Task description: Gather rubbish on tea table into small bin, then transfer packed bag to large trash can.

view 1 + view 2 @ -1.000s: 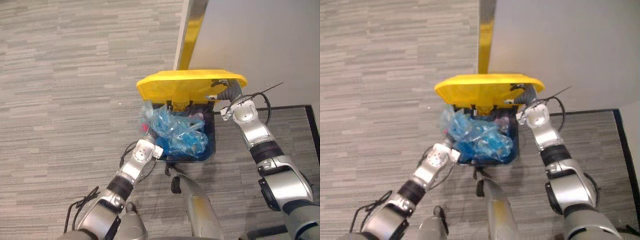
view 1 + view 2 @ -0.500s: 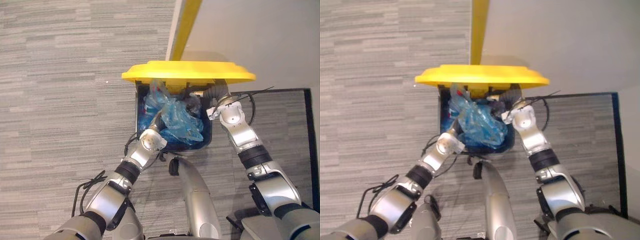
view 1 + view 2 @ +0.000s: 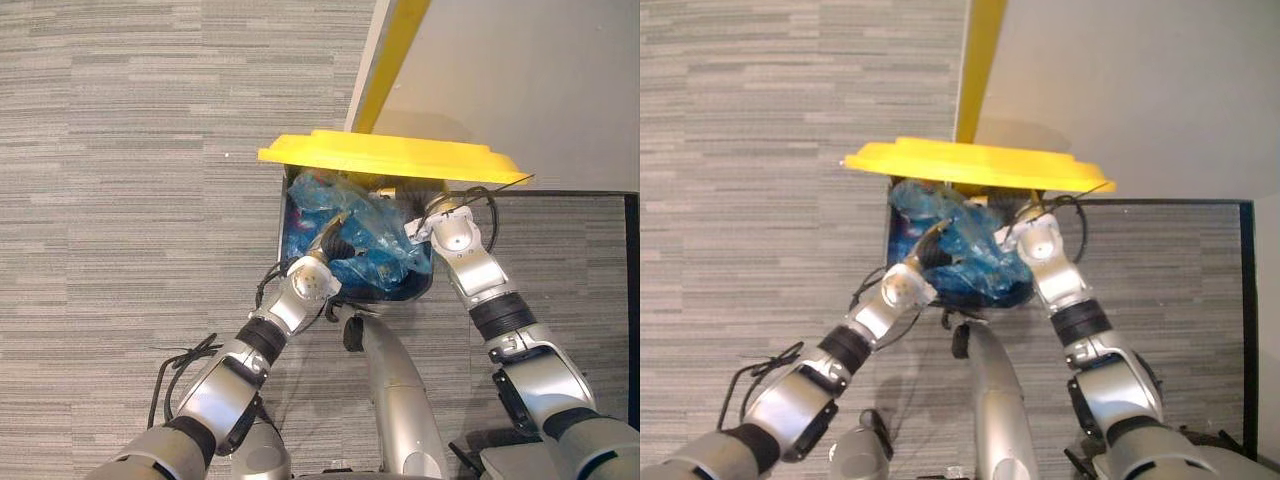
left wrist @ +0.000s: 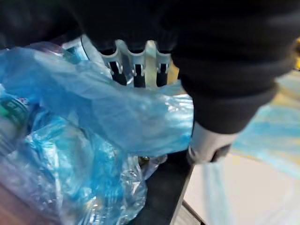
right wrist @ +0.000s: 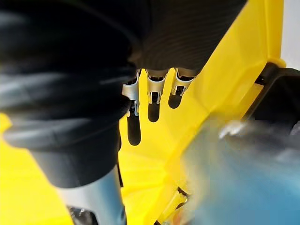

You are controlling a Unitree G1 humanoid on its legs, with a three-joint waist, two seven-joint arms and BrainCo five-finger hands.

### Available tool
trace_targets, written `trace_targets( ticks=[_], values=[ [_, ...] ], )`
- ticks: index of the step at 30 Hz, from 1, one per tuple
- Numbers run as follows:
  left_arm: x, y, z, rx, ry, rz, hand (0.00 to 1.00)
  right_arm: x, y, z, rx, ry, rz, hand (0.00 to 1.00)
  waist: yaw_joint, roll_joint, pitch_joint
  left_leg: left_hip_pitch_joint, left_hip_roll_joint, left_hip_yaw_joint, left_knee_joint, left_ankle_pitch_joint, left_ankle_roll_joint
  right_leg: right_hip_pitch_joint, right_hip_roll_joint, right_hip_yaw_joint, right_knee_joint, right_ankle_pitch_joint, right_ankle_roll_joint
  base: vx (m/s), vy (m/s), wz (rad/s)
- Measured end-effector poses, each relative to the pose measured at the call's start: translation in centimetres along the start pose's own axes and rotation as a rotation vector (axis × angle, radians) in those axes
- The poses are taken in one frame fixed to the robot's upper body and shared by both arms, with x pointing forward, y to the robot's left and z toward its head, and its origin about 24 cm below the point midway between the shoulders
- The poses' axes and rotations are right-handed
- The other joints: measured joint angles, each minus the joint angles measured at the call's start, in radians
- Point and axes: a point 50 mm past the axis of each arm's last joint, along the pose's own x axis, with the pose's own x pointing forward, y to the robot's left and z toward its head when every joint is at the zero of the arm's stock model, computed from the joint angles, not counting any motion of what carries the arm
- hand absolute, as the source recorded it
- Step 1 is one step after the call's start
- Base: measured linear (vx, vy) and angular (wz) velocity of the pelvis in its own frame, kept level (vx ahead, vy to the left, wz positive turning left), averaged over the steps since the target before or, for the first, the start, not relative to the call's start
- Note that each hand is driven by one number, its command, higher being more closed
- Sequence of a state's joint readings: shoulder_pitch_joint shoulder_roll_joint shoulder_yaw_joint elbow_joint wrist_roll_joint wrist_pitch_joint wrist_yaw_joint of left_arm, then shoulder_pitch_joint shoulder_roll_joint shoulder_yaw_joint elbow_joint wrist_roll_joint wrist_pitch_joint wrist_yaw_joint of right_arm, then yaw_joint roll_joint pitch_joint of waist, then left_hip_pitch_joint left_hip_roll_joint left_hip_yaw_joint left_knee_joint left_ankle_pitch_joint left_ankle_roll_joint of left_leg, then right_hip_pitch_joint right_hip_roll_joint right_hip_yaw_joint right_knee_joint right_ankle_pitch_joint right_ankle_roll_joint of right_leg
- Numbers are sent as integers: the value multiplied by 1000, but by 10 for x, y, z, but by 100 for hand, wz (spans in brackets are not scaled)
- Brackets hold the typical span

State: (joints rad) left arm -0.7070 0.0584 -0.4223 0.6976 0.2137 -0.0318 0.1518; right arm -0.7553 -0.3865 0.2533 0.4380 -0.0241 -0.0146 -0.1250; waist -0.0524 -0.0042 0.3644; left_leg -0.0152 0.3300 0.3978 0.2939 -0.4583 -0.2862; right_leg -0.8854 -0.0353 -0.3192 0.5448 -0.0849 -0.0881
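Observation:
A dark large trash can (image 3: 283, 215) stands against the wall with its yellow lid (image 3: 400, 158) raised. A crumpled blue plastic bag (image 3: 375, 240) of rubbish lies inside it. My left hand (image 3: 335, 238) reaches into the can from the near side, its fingers (image 4: 136, 70) straight and lying over the bag (image 4: 108, 117), tips hidden behind the plastic. My right hand (image 5: 154, 89) is under the lid at the can's right. Its straight fingers press against the lid's yellow underside (image 5: 225, 70).
A white wall (image 3: 520, 80) with a yellow edge strip (image 3: 390, 50) rises right behind the can. Grey striped carpet (image 3: 130, 200) spreads to the left and front. A dark border line (image 3: 570, 192) runs across the floor on the right.
The blue bag has sunk from the can's near rim down into the can. My left hand has uncurled and let it go. The right hand still props the lid. The camera has shifted.

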Motion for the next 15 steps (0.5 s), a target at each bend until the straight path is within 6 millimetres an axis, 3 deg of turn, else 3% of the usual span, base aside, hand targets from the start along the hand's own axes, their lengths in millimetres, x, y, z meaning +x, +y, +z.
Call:
trace_targets(
  ticks=[5,8,15],
  values=[
    [-25,-1,-20,-116,20,50,0,-22,8,-39,-57,128,34,0,1,13,-20,41,-20,-90,-67,39,4,87,-22,-36,-54,10,7,-45,29,29],
    [-52,2,-56,-148,122,86,0,-43,15,-73,-77,253,73,0,6,22,-55,39,-37,-135,-82,43,13,127,-36,-48,-113,37,32,-132,71,24],
    [-116,23,-120,-293,344,261,0,-85,18,-113,-94,414,104,0,12,32,-92,89,-83,-191,-102,66,37,228,-75,-55,-186,97,43,-92,106,15]
  ],
)
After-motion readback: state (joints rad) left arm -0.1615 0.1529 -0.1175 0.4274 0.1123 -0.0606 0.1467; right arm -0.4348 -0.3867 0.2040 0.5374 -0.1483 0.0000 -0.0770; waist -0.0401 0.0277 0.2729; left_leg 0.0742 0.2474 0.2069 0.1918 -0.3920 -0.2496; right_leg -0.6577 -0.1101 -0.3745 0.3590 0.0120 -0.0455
